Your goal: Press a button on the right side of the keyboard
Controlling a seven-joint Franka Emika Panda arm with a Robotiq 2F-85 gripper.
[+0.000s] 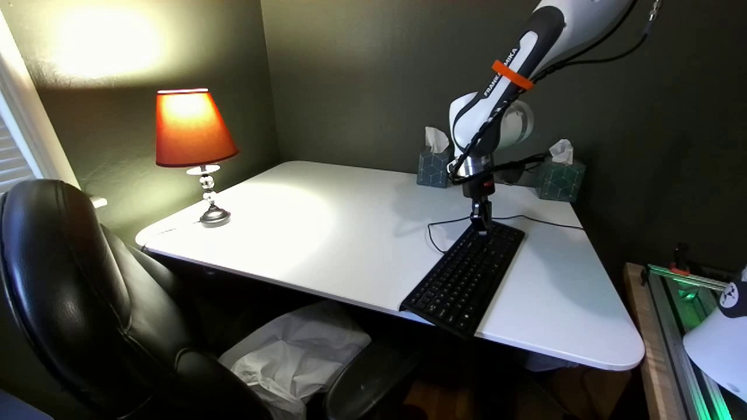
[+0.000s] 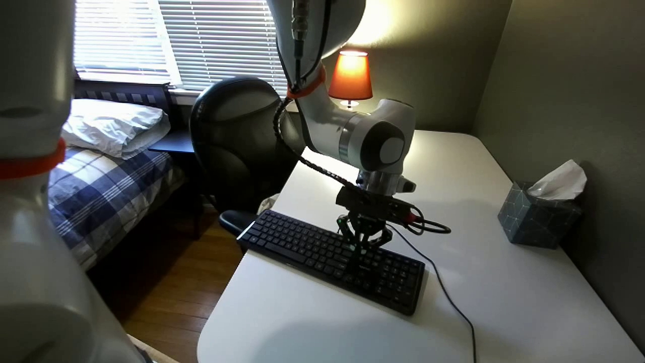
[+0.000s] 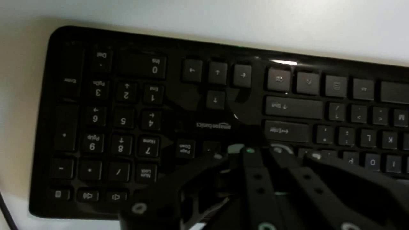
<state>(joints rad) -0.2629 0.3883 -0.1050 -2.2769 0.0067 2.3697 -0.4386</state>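
Keyboard [image 2: 312, 250], long, flat, black and rectangular with rows of small dark keys, lies face up on a white, round-cornered table [image 1: 362, 233]. Its end opposite the number pad [image 3: 123, 117] reaches slightly past the table edge. Black two-fingered gripper [image 2: 361, 248], on a white-and-black robot arm [image 1: 525, 55], points down over the keyboard. Both fingers [image 3: 255, 183] are drawn together; nothing is seen between them. In the wrist view the fingertips [image 3: 280, 150] stand over the strip between number pad and letter keys [image 3: 369, 139], near the small square Page Down key [image 3: 185, 149]. Contact with any key cannot be determined from the views. A thin black cable [image 3: 7, 212] lies on the table beside the number-pad end.

In an exterior view, a lit table lamp [image 1: 192, 131] with a red-orange shade and dark round base stands on the table, well apart from the keyboard. Two grey-green, line-patterned tissue boxes [image 1: 561, 182] stand near the dark wall [image 1: 362, 87]. A black, high-backed chair [image 1: 58, 251] stands at the table edge.
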